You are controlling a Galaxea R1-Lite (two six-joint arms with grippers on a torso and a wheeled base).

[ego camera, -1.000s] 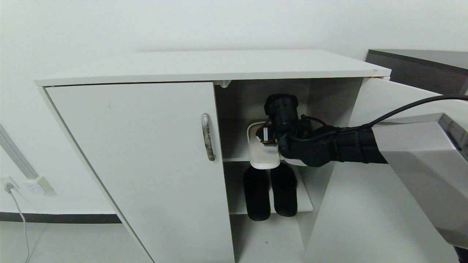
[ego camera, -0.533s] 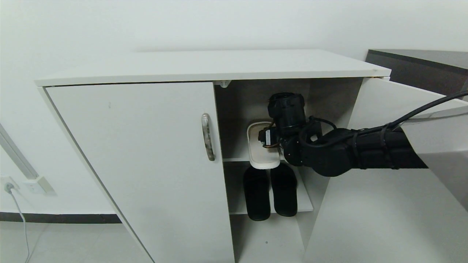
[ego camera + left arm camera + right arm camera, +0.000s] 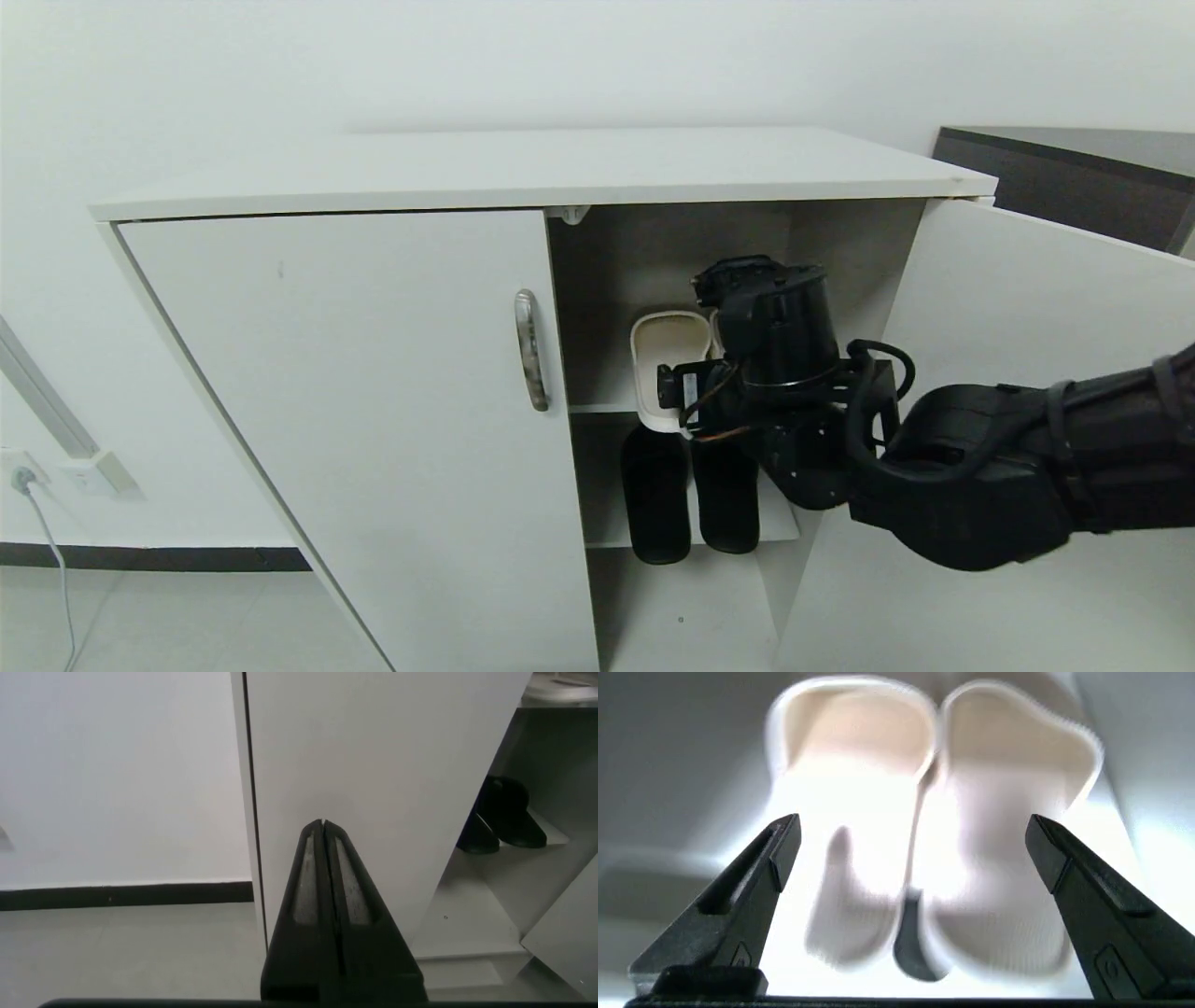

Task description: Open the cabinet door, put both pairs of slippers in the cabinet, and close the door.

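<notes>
White panels make up a low cabinet (image 3: 523, 168), seen from the front and slightly above. Its left door (image 3: 355, 401) is shut, with a metal handle (image 3: 529, 350) near the inner edge. Its right door (image 3: 1027, 308) is swung wide open toward the robot's right. Inside the open half, a pair of cream-white slippers (image 3: 665, 369) is laid side by side on the upper shelf (image 3: 597, 408), with a heel poking out past the shelf's front edge. Directly below, a pair of black slippers (image 3: 691, 490) is laid on the lower shelf (image 3: 780, 527), heels likewise overhanging. The black right arm (image 3: 980, 485) is stretched into the opening, its wrist just in front of the white pair. The right gripper (image 3: 913, 831) is spread wide and nothing is held; the white pair is seen beyond its fingers (image 3: 747, 905), apart from them. The left gripper (image 3: 322, 826) is pressed closed on nothing and is pointed at the shut left door from the front. Both pairs are judged to be stowed, so closing the right door is what is left. Trouble could be caused by the loose cables (image 3: 873, 373) at the right wrist, which might catch a white heel as the arm is drawn out and drag a slipper off the shelf. The door could also be blocked by the overhanging heels, or swung against the arm if the arm is not cleared first.
</notes>
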